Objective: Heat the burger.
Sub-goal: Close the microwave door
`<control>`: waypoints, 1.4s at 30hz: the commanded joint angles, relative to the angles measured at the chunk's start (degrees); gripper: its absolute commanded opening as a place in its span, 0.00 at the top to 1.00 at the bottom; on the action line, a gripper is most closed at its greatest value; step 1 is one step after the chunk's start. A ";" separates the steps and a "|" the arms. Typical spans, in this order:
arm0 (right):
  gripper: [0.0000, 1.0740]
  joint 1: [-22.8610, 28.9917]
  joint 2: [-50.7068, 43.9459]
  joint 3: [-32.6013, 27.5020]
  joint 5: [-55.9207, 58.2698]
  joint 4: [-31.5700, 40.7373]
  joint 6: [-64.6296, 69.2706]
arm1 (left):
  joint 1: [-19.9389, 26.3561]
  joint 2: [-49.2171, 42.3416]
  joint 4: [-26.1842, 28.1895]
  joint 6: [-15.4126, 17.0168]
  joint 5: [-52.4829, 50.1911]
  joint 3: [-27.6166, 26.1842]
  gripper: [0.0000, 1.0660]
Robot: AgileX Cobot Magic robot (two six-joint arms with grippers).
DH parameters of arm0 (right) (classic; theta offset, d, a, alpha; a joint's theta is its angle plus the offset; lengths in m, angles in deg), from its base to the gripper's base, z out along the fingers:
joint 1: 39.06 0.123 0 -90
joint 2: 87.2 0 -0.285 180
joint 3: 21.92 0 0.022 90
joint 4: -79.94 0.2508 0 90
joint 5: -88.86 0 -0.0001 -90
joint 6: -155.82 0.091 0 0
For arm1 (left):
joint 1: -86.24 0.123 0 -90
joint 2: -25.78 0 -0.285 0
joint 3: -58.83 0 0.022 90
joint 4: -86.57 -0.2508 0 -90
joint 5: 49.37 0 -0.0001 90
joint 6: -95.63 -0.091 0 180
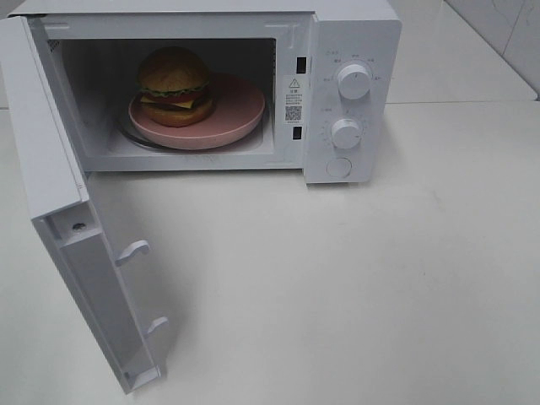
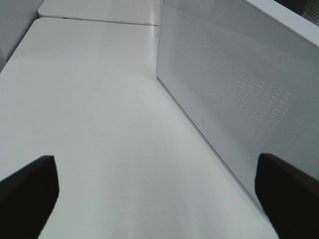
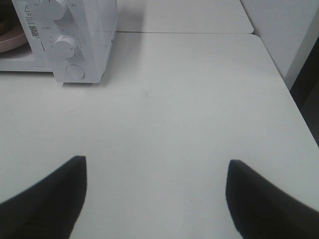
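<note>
burger (image 1: 175,84): golden-brown bun, green, red, yellow | plate (image 1: 240,114): pink | microwave (image 1: 354,51): white | table (image 1: 354,287): white

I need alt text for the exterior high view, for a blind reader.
A burger sits on a pink plate inside a white microwave, its door swung open to the left. The microwave stands on a white table.

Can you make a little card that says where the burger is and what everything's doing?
burger: on the pink plate, inside the microwave
door: swung wide open
knobs: two, right of the opening
left end effector: open, holding nothing, beside the door
right end effector: open, holding nothing, above the table
</note>
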 commanded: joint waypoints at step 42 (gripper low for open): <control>0.32 -0.23 -1.43 -0.11 -0.34 0.11 -0.57 | 0.23 1.49 0.52 0.40 -2.18 -1.03 0.06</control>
